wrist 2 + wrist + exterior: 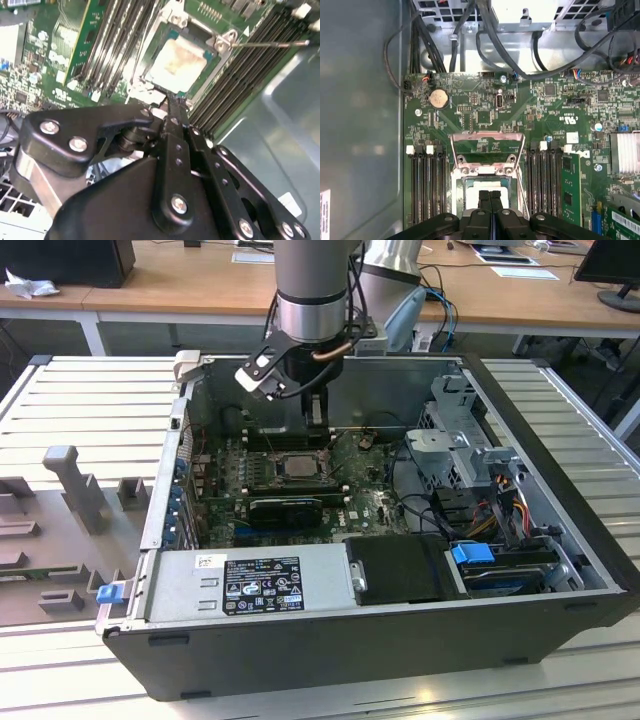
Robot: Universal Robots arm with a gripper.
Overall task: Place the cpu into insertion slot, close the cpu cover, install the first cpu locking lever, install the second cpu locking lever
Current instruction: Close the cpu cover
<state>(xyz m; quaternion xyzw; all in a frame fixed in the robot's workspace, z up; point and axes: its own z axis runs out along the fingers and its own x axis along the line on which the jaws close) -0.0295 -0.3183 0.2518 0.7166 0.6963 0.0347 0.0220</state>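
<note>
Inside the open computer case, on a slatted table, the arm reaches down to the green motherboard. The gripper has its two fingers pressed flat together with nothing seen between them. Their tips hang just over the one cpu and hide the middle of it in the first wrist view. The cpu lies flat in the insertion slot, pale face up. The single cpu cover is swung open beyond the slot, and bare board shows through its window. One thin locking lever juts out across the neighbouring memory slots, which stand in two banks, one on each side of the socket. One round coin battery sits past the cover. Black cables loop across the board's far edge. The case also holds a silver power supply and a metal drive cage.
</note>
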